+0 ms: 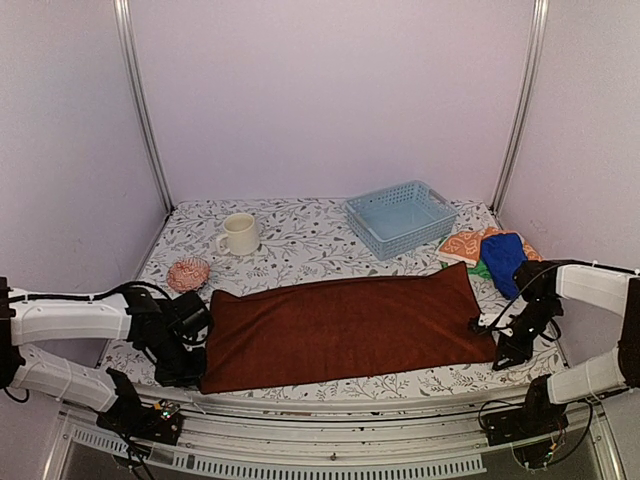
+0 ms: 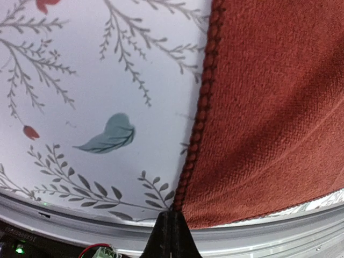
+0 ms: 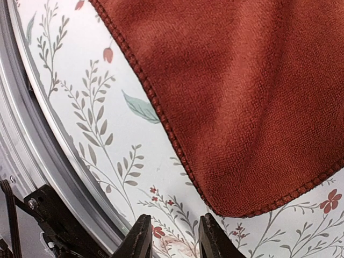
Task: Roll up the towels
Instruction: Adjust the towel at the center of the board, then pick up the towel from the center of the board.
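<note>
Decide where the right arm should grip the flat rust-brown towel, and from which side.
Probably the near right corner of the rust-brown towel, approached from its right end: it lies flat, so only the hemmed edge offers a lip, and that corner sits ahead of the right gripper's open fingers.

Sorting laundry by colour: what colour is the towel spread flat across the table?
The spread towel is dark rust-brown; clearest in the right wrist view.
</note>
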